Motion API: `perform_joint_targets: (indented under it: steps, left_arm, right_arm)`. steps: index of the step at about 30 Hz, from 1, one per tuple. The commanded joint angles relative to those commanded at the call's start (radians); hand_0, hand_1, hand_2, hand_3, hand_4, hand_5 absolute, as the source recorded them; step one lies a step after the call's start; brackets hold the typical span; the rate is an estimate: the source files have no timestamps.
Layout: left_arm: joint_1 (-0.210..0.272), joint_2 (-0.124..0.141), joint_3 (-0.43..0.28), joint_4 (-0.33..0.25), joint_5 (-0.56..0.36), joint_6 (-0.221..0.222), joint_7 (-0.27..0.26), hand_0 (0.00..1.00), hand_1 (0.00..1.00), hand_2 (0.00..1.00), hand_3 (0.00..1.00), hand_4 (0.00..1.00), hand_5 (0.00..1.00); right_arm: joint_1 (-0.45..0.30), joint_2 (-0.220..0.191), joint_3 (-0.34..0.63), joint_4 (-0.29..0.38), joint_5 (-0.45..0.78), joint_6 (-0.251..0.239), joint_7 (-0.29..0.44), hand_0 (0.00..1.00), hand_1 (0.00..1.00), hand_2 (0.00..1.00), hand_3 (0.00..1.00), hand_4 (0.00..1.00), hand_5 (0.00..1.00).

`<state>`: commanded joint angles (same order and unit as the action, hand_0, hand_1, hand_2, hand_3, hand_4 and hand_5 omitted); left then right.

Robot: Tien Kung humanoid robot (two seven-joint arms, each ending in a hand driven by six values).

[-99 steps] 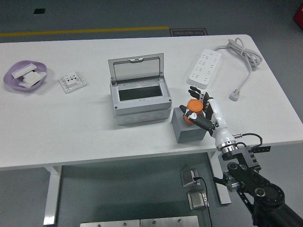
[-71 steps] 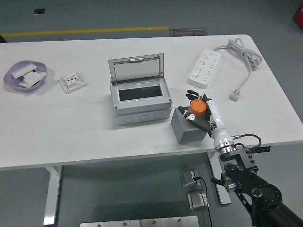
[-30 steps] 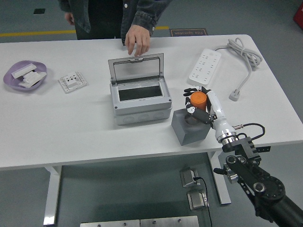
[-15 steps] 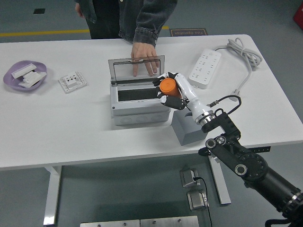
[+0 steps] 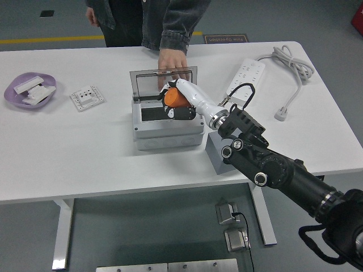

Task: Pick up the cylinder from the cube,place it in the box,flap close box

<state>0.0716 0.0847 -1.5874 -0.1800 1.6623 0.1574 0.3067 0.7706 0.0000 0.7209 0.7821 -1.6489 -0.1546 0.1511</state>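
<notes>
White desk (image 5: 85, 147) on a grey floor, a yellow line running along the floor at the far side. Right hand (image 5: 177, 103) reaches in from the near right, fingers clenched around the orange cylinder (image 5: 172, 98). Cylinder is off the grey cube (image 5: 218, 156), which sits just right of the box and is partly hidden behind the forearm. Cylinder hangs directly over the open mouth of the grey box (image 5: 167, 127), toward its right half, with the dark cavity straight below; whether it touches the rim cannot be told. Its long axis lies tilted, nearly on its side, running left to right rather than upright. Lid (image 5: 147, 85) stands raised at the far edge of the box, and a person's hand (image 5: 172, 63) on the far side is behind it, fingers seen through the clear panel. My judgement: the drop is a short straight descent, no sideways travel needed; the lid then has to swing toward the near side, across the space the hand now occupies. Left arm not in view. Power strip (image 5: 246, 78), purple dish (image 5: 29, 92) and white socket plate (image 5: 87, 97) lie well apart from the work.
</notes>
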Motion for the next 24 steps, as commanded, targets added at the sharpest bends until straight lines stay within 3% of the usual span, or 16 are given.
perform_joint_targets:
  steps: [2, 9, 14, 19, 20, 24]
  left_arm:
    - [-0.003, 0.001, 0.005, 0.000, -0.005, 0.000, 0.000, 0.629, 0.638, 0.608, 0.623, 0.663, 0.252]
    - [-0.006, 0.006, 0.004, 0.000, -0.001, -0.001, 0.003, 0.629, 0.638, 0.608, 0.623, 0.663, 0.251]
    - [-0.010, 0.008, 0.010, 0.000, -0.006, -0.001, 0.002, 0.629, 0.639, 0.609, 0.623, 0.663, 0.252]
    - [-0.011, 0.009, 0.008, 0.000, -0.003, -0.001, 0.003, 0.629, 0.639, 0.609, 0.623, 0.663, 0.252]
    - [-0.011, 0.010, 0.008, 0.000, -0.003, -0.001, 0.003, 0.629, 0.639, 0.608, 0.623, 0.663, 0.252]
    - [-0.014, 0.010, 0.018, 0.000, -0.011, -0.001, 0.001, 0.629, 0.639, 0.608, 0.623, 0.663, 0.252]
  right_arm:
    - [0.025, 0.000, -0.023, -0.038, -0.018, 0.023, -0.009, 0.002, 0.179, 0.477, 0.404, 0.002, 0.002]
    - [0.086, 0.000, -0.088, -0.105, -0.030, 0.061, -0.008, 0.002, 0.182, 0.478, 0.405, 0.002, 0.002]
    - [0.105, 0.000, -0.116, -0.133, 0.015, 0.084, 0.032, 0.010, 0.203, 0.499, 0.432, 0.002, 0.002]
    - [0.111, 0.000, -0.136, -0.133, 0.037, 0.076, 0.053, 0.010, 0.203, 0.499, 0.432, 0.002, 0.002]
    - [0.112, 0.000, -0.140, -0.131, 0.042, 0.073, 0.057, 0.350, 0.523, 0.656, 0.706, 0.388, 0.070]
    - [0.114, 0.000, -0.145, -0.130, 0.063, 0.071, 0.069, 0.350, 0.523, 0.656, 0.706, 0.388, 0.070]
